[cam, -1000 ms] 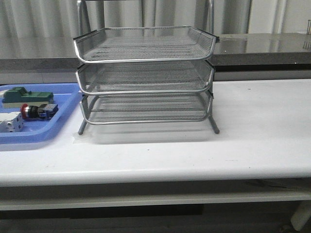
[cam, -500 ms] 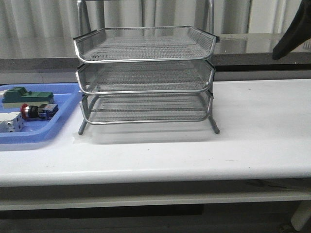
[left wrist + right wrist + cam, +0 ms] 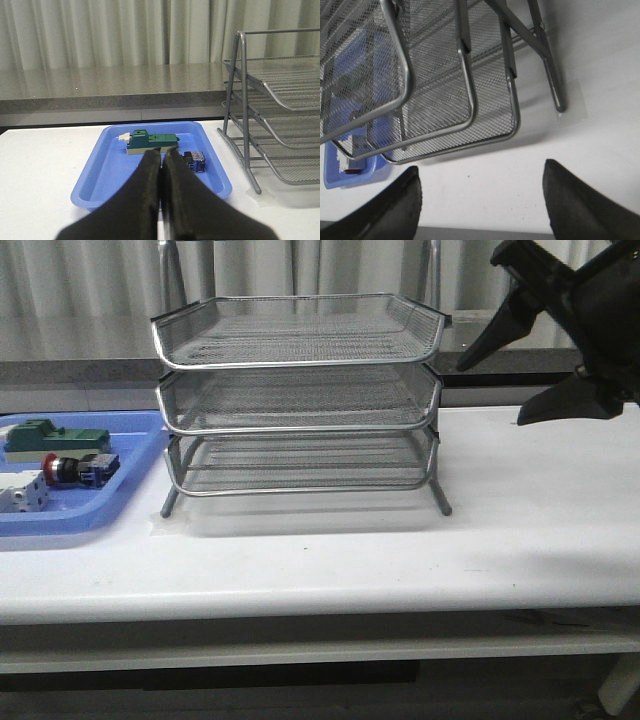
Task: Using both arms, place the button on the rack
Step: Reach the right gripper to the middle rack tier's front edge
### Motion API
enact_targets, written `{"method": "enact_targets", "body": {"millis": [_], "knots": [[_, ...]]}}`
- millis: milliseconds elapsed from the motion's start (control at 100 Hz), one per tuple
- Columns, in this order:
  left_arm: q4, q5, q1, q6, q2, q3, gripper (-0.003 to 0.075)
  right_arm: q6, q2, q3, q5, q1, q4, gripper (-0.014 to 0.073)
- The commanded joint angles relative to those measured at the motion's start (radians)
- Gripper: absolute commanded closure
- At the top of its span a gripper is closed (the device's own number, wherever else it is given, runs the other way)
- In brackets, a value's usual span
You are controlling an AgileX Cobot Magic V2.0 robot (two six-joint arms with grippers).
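Observation:
The button [image 3: 76,469], with its red cap, black body and blue rear block, lies in a blue tray at the table's left. The left wrist view shows only its blue end [image 3: 195,161], just past my left gripper [image 3: 161,152], which is shut with nothing between its fingers. This gripper does not show in the front view. The silver wire-mesh rack [image 3: 300,400] stands mid-table with three tiers. My right gripper [image 3: 490,395] hangs open in the air to the right of the rack's top tiers. In the right wrist view this gripper [image 3: 480,172] holds nothing and the rack [image 3: 465,90] lies ahead.
The blue tray [image 3: 130,495] also holds a green block [image 3: 55,438] and a white block [image 3: 22,492], both close beside the button. A grey counter ledge [image 3: 540,335] and curtains run behind the table. The rack's legs [image 3: 441,502] stand on the white tabletop.
My right arm has come into the front view from the upper right edge and moved left toward the rack, with its gripper open. The button, rack and tray have not moved.

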Motion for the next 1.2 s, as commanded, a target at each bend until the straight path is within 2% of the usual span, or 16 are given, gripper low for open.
{"method": "enact_targets", "body": {"millis": [0, 240, 610, 940, 1060, 1190], "knots": [[-0.004, -0.087, 0.003, -0.011, -0.037, 0.046, 0.0741, -0.104, 0.018, -0.052, 0.016, -0.006, 0.145, 0.0074], [-0.004, -0.087, 0.003, -0.011, -0.037, 0.046, 0.0741, -0.208, 0.159, -0.124, 0.123, -0.004, 0.296, 0.0074], [-0.004, -0.087, 0.003, -0.011, -0.037, 0.046, 0.0741, -0.212, 0.282, -0.221, 0.100, 0.081, 0.333, 0.0074], [-0.004, -0.087, 0.003, -0.011, -0.037, 0.046, 0.0741, -0.212, 0.302, -0.266, 0.072, 0.090, 0.353, 0.0077], [-0.004, -0.087, 0.003, -0.011, -0.037, 0.046, 0.0741, -0.212, 0.303, -0.266, 0.063, 0.090, 0.353, 0.0161], [-0.004, -0.087, 0.003, -0.011, -0.037, 0.046, 0.0741, -0.212, 0.303, -0.266, 0.058, 0.090, 0.356, 0.0311]]}}
